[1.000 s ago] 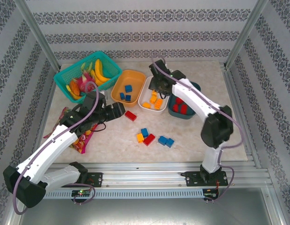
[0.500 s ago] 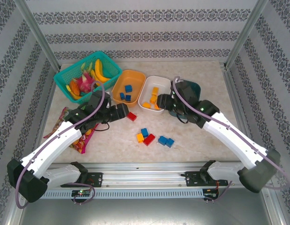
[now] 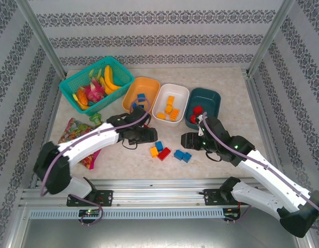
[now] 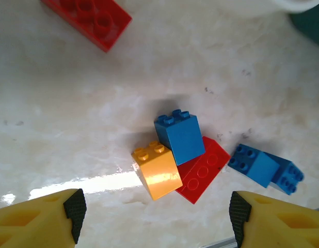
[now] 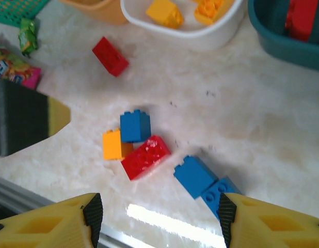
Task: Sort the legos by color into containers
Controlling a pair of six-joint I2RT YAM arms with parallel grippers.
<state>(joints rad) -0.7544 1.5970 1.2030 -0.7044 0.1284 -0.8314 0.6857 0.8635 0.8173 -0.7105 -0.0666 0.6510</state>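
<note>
Left gripper (image 4: pixel 155 209): fingers spread wide with nothing between them, above the counter (image 3: pixel 237 103), beside the loose cluster of legos.
Right gripper (image 5: pixel 159 214): fingers spread wide and holding nothing, above the counter on the cluster's other side, near the teal bowl (image 3: pixel 211 98).
Loose cluster: an orange-yellow brick (image 4: pixel 157 170), a blue brick (image 4: pixel 179 137) and a flat red brick (image 4: pixel 203 170) touch one another on the counter, between the two grippers.
Blue pair (image 4: pixel 255 165): two blue bricks touching each other, just beside the red one.
Lone red brick (image 4: pixel 90 15): lies flat on the counter, apart from the cluster, toward the bowls.
Orange bowl (image 3: pixel 149 81): holds blue bricks.
White bowl (image 3: pixel 181 90): holds orange-yellow bricks; it sits between the other two bowls.
Teal bowl: holds red bricks.
Mesh basket (image 3: pixel 77 80): teal, filled with toy fruit, at the far left of the counter.
Snack bag (image 3: pixel 72 132): lies flat at the left edge, partly under the left arm.
</note>
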